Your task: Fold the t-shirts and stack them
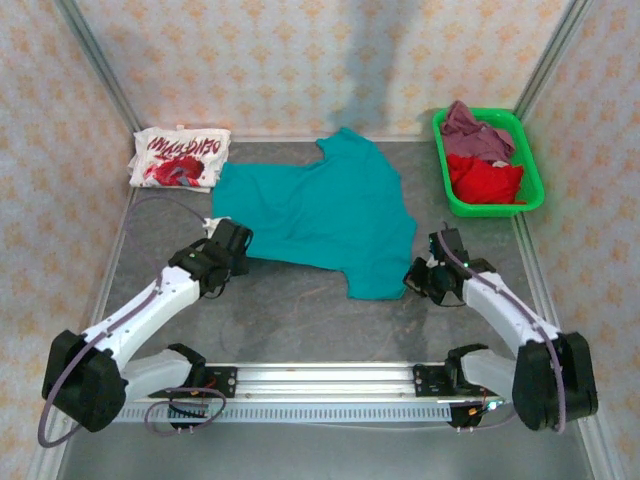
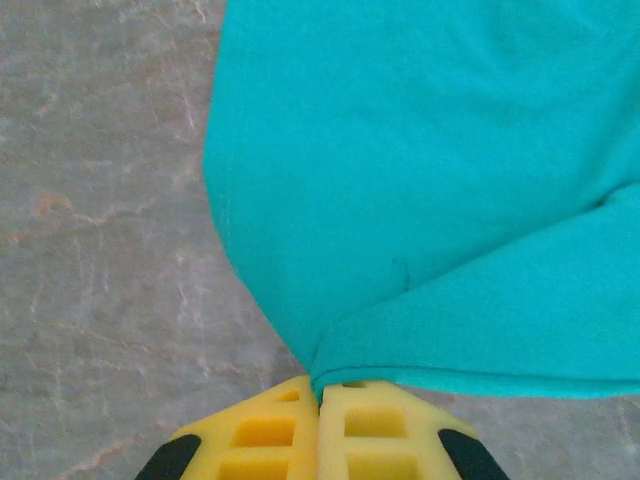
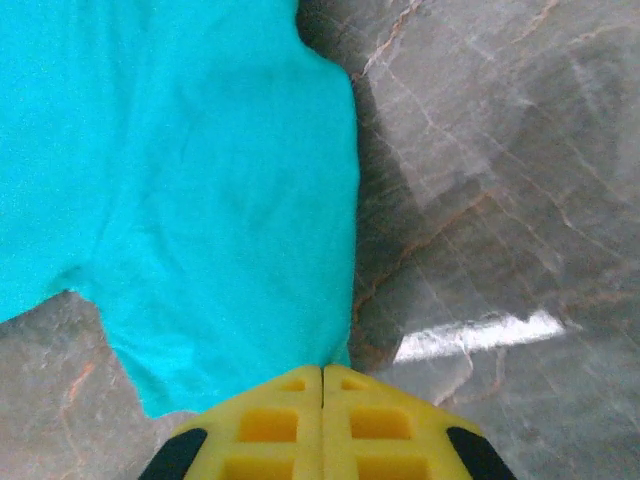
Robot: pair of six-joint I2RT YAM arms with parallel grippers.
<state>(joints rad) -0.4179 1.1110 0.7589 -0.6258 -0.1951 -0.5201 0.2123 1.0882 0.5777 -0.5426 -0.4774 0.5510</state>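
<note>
**A:** From above, where is the teal tee?

**B:** Spread flat on the bench, stretched between the two arms. The left pincer meets its left edge and the right pincer meets its near right corner.

**A:** And the other shirts?

**B:** The white tee lies beyond the left pincer, a little to its left. The red tee and mauve tee are bunched in the basket, beyond the right pincer and off to its right.

**A:** Left wrist view?

**B:** The left pincer is clenched on a corner of the teal tee. The cloth fans out from the yellow tips, ahead and to the right, with bare bench to the left.

**A:** Right wrist view?

**B:** The right pincer is clenched too, tips pressed together on the hem. The teal tee spreads ahead and to the left, with bare bench to the right.
</note>
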